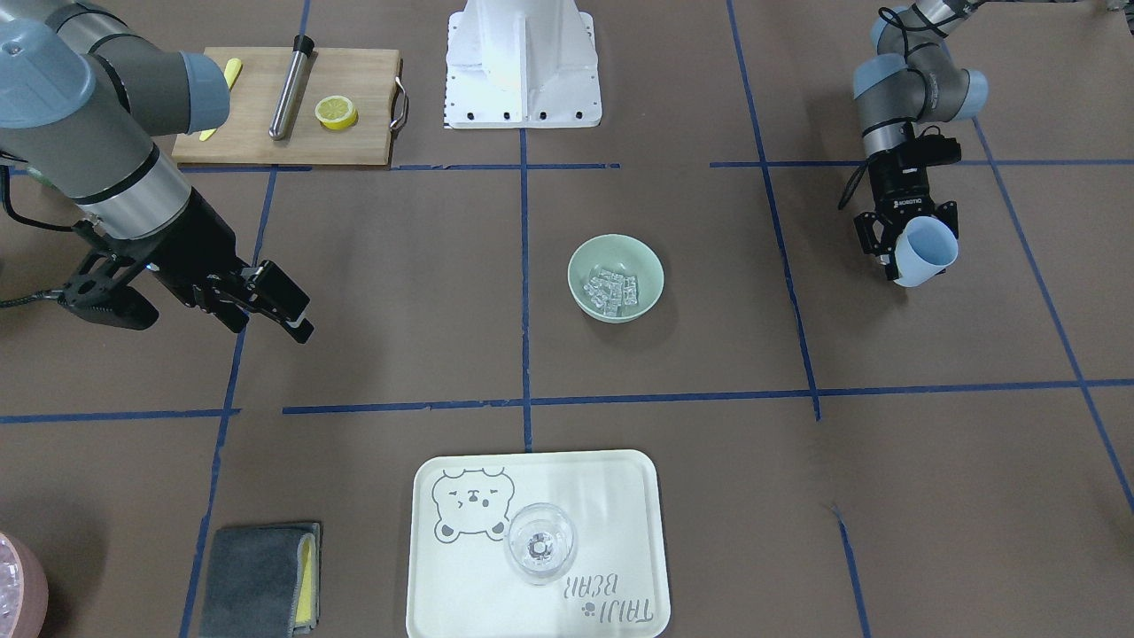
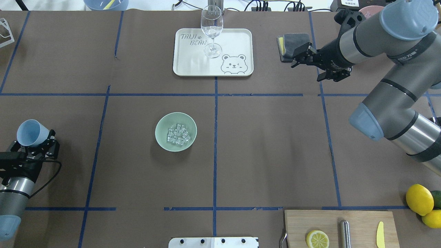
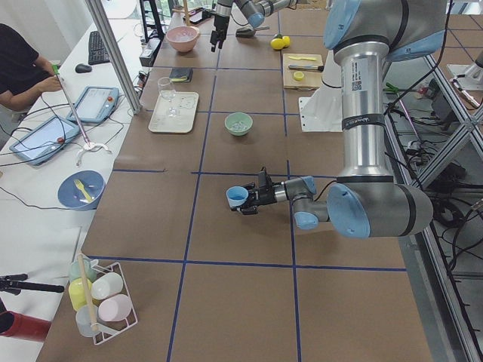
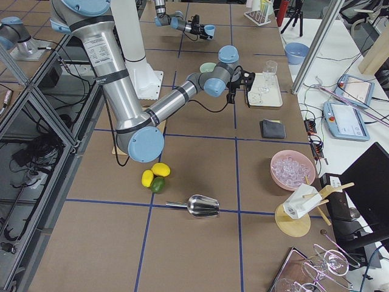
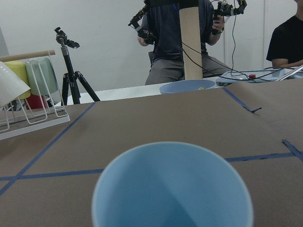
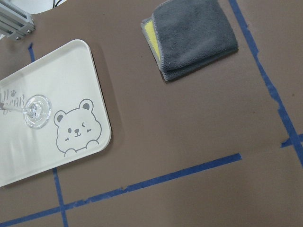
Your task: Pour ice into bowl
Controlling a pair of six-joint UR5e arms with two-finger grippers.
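On the bench (image 2: 268,148), the bowl (image 2: 162,132) stands with the ice (image 2: 178,134) inside it.
The right pincer (image 2: 299,57) hangs near the grey cloth (image 2: 296,38), jaws spread wide with nothing between them. The left pincer (image 2: 34,144) is clamped on a tilted light blue cup (image 2: 30,132), well apart from the pale green bowl. The bowl sits near the bench's middle, the clear cubes heaped at its bottom.

bowl (image 2: 161,132): bare table (image 2: 268,144) on every side | nearest obstacle: tray (image 2: 193,62) (well apart, wine glass (image 2: 211,27) on it)
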